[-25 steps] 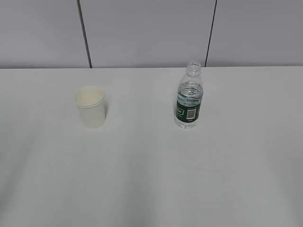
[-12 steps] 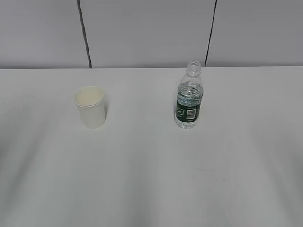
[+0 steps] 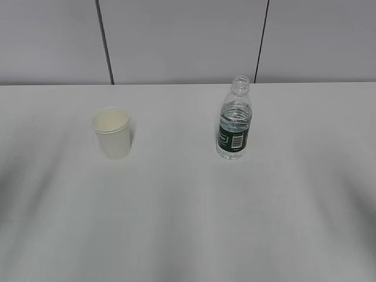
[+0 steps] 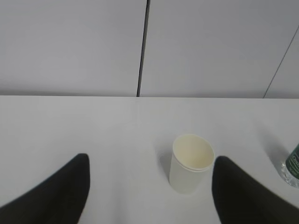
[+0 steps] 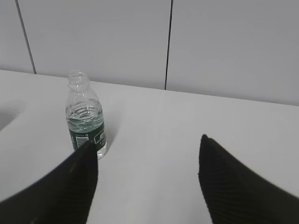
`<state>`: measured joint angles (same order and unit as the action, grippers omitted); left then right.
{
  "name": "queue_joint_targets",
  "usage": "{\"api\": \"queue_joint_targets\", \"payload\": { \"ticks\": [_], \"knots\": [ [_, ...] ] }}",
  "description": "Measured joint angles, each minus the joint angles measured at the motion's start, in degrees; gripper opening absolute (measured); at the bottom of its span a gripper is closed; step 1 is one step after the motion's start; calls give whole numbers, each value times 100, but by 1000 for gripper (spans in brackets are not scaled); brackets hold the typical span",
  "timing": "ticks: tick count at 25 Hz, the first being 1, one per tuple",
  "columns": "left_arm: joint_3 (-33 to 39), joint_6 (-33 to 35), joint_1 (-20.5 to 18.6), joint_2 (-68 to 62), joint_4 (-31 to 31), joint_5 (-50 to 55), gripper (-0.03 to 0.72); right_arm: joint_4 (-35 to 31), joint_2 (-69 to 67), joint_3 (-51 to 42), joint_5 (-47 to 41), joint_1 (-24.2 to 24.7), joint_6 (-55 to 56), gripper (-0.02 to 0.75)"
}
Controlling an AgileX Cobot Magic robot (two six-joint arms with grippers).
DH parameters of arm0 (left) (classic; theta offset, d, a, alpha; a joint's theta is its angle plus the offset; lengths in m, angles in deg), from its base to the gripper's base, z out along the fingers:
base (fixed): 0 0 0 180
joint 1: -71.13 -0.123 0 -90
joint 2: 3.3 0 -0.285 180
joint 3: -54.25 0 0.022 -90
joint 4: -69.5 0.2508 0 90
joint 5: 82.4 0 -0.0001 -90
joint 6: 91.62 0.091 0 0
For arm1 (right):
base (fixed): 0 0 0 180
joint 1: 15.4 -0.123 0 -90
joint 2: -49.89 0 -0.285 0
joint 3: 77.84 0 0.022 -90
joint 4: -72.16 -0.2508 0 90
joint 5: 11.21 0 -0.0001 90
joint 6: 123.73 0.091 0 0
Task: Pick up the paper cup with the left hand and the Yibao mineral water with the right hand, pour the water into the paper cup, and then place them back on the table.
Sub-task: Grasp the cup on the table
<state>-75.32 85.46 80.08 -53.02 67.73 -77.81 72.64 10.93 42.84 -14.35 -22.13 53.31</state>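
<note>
The paper cup (image 3: 111, 132) stands upright on the white table (image 3: 176, 223), left of centre. It also shows in the left wrist view (image 4: 190, 162), ahead of my left gripper (image 4: 152, 161) and close to its right finger. That gripper is open and empty. The Yibao mineral water (image 3: 234, 120), uncapped and upright, stands right of centre. In the right wrist view the bottle (image 5: 86, 116) stands ahead, just beyond the left finger of my right gripper (image 5: 147, 144), which is open and empty. Neither arm shows in the exterior view.
A grey panelled wall (image 3: 188, 41) runs along the table's far edge. The bottle's edge (image 4: 292, 165) shows at the right border of the left wrist view.
The cup and the bottle have not moved. Soft shadows have spread inward over the table from the left and right edges.
</note>
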Motion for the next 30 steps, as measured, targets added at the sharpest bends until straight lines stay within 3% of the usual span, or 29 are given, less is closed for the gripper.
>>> {"api": "queue_joint_targets", "payload": {
  "ticks": [13, 18, 23, 30],
  "knots": [
    [578, 0, 0, -1074, -11, -1585, 496, -10, -2489, 0, 2872, 0, 0, 499],
    [578, -41, 205, -1828, -18, -2205, 496, -10, -3285, 0, 3854, 0, 9, 499],
    [578, -41, 584, -2718, 209, -3174, 496, -10, -3880, 0, 4523, 0, 113, 499],
    [578, -41, 684, -3692, 399, -4355, 496, -10, -4332, 0, 5096, 0, 132, 499]
  ]
}}
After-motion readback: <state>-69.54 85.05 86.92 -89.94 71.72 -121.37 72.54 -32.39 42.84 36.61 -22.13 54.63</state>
